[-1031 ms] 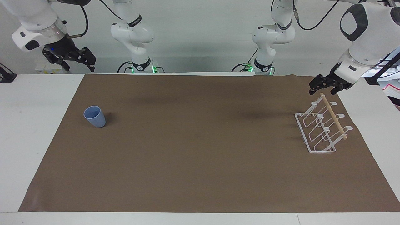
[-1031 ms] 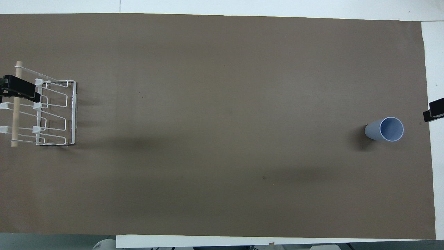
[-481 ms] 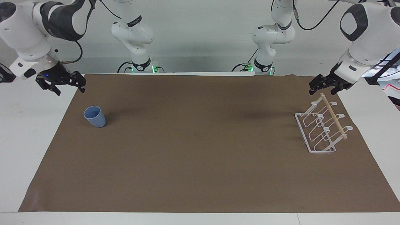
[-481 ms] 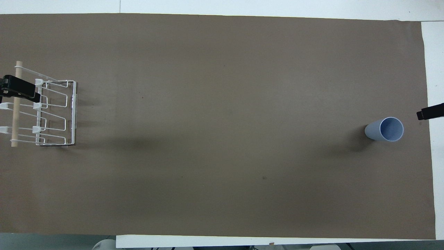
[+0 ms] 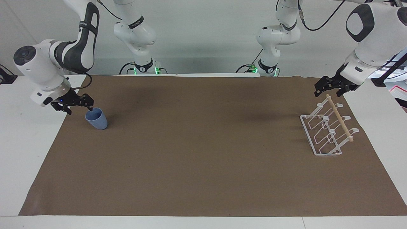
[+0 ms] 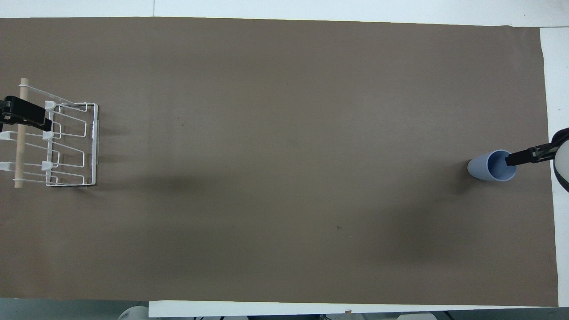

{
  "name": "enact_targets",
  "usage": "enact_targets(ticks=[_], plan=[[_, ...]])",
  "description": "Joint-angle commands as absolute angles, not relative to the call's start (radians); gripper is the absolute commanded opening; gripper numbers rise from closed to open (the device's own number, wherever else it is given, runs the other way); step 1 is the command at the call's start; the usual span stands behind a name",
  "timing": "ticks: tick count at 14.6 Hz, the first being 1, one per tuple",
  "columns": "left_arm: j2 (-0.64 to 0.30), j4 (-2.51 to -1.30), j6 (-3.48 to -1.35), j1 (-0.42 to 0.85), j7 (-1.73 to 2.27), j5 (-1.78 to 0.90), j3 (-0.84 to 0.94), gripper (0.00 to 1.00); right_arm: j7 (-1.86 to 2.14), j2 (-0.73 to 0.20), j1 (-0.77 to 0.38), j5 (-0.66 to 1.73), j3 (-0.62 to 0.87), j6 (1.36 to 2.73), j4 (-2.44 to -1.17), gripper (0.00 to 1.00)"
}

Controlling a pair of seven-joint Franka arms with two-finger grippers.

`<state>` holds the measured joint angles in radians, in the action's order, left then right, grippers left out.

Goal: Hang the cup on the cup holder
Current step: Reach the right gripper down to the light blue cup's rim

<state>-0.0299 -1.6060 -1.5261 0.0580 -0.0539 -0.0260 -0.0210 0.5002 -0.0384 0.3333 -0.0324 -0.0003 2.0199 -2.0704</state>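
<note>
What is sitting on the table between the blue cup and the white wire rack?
Nothing: both views show only bare brown mat between the cup and the cup holder.

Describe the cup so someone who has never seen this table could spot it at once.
On the brown mat, look toward the right arm's end, away from the white wire cup holder. The cup stands upright there with the right gripper at its rim. It is the only light blue thing: a small handleless tumbler.

Cup (image 5: 96, 118): light blue, plastic-looking, smooth matt wall. Cup holder (image 5: 327, 130): thin white coated wire, slight sheen; top rod (image 5: 339, 118) pale bare wood. Counter (image 5: 25, 133): white, smooth; brown cover (image 5: 203, 159) matt, paper- or cloth-like.
</note>
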Motion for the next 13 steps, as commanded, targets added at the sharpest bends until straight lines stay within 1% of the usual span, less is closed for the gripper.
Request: enact_targets(ticks=[1, 4, 6, 7, 8, 9, 10, 11, 12, 13], plan=[[0.000, -1.638, -1.528, 0.057, -0.046, -0.032, -0.023, 1.00, 0.529, -0.028, 0.348, -0.017, 0.008, 2.091, -2.132, 1.00], [0.000, -1.638, -1.528, 0.057, -0.046, -0.032, -0.023, 1.00, 0.538, -0.040, 0.350, -0.017, 0.008, 2.167, -2.195, 1.00], [0.000, -1.638, -1.528, 0.057, -0.046, -0.032, -0.023, 1.00, 0.543, -0.058, 0.350, -0.017, 0.008, 2.206, -2.213, 0.93], [0.000, -1.638, -1.528, 0.057, -0.046, -0.032, -0.023, 1.00, 0.560, -0.063, 0.350, -0.017, 0.008, 2.210, -2.214, 0.82], [0.000, -1.638, -1.528, 0.057, -0.046, -0.032, -0.023, 1.00, 0.601, -0.064, 0.350, -0.017, 0.008, 2.207, -2.210, 0.62], [0.000, -1.638, -1.528, 0.057, -0.046, -0.032, -0.023, 1.00, 0.629, -0.064, 0.350, -0.017, 0.008, 2.207, -2.212, 0.45], [0.000, -1.638, -1.528, 0.057, -0.046, -0.032, -0.023, 1.00, 0.630, -0.064, 0.350, -0.017, 0.006, 2.203, -2.209, 0.23], [0.000, -1.638, -1.528, 0.057, -0.046, -0.032, -0.023, 1.00, 0.626, -0.064, 0.348, -0.017, 0.008, 2.197, -2.207, 0.06], [0.000, -1.638, -1.528, 0.057, -0.046, -0.032, -0.023, 1.00, 0.627, -0.064, 0.348, -0.017, 0.008, 2.194, -2.201, 0.00], [0.000, -1.638, -1.528, 0.057, -0.046, -0.032, -0.023, 1.00, 0.627, -0.066, 0.345, -0.017, 0.008, 2.180, -2.192, 0.00]])
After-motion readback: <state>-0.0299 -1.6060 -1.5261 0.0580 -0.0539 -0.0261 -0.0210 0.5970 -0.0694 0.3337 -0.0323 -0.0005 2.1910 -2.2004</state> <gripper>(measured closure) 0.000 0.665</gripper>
